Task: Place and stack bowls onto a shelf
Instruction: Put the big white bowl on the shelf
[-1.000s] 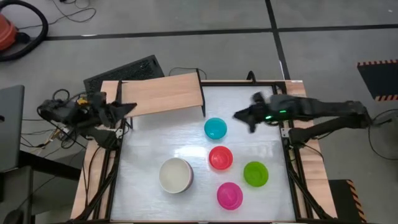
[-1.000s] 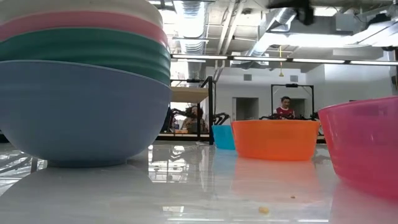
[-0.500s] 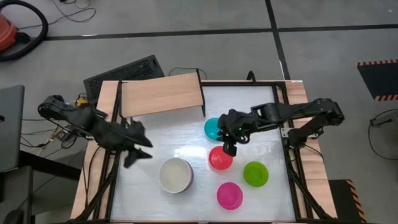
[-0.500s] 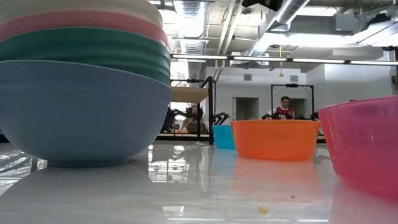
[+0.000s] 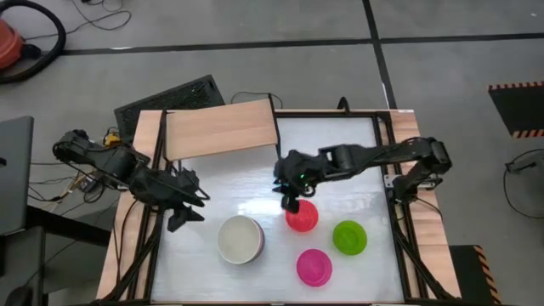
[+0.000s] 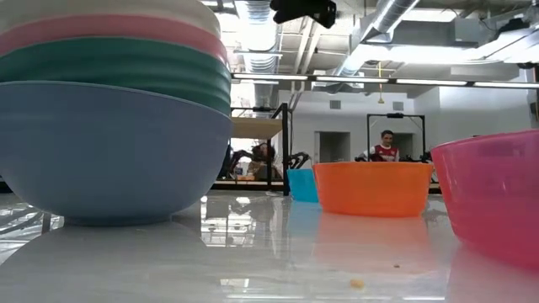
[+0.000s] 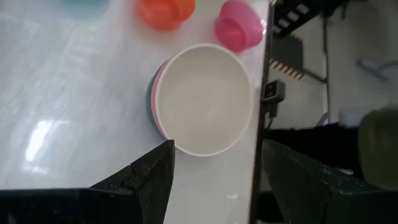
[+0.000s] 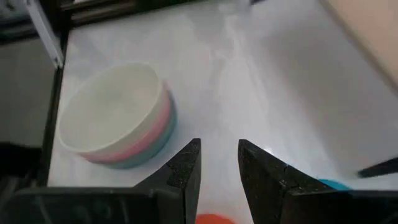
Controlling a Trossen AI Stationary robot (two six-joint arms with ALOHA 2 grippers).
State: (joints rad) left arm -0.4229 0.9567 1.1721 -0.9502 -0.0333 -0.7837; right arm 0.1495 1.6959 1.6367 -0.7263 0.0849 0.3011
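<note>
Right hand (image 5: 290,201) now over cyan bowl, fingers parted, empty; left hand (image 5: 182,212) open beside stacked bowls (image 5: 240,239).

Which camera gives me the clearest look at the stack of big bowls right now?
The left wrist view: the stack of big bowls sits mid-view, seen from above, white on top. The low view shows all four colour layers sideways, cropped. The right wrist view shows it smaller; the high view only its white top.

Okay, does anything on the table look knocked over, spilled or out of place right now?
Nothing is tipped or spilled. The stack of large bowls with the white bowl on top, the red bowl, lime green bowl and magenta bowl all sit upright. One small oddity: a tiny crumb lies on the tabletop in the low view. The shelf holds no bowls.
</note>
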